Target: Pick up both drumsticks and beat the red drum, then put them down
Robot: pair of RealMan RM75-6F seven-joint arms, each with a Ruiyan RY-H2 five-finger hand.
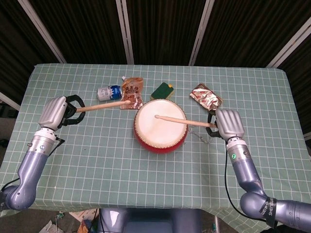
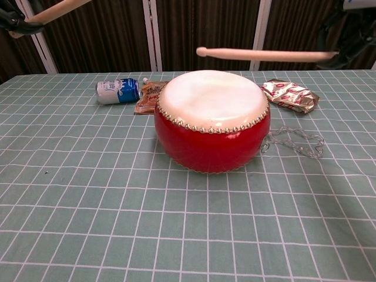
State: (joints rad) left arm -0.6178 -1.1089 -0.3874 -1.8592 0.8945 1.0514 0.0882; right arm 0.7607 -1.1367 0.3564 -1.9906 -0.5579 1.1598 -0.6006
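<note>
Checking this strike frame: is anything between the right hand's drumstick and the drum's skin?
Nothing visible. The right hand holds its drumstick roughly level above the red drum, with open air under the tip in the chest view. The clear chain lies on the table beside the drum.

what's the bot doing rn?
Drumming. Each hand holds a drumstick: the right hand has its stick out level over the drum, tip above the skin, not touching in the chest view. The left hand holds its stick raised off to the side, tip short of the drum.
</note>
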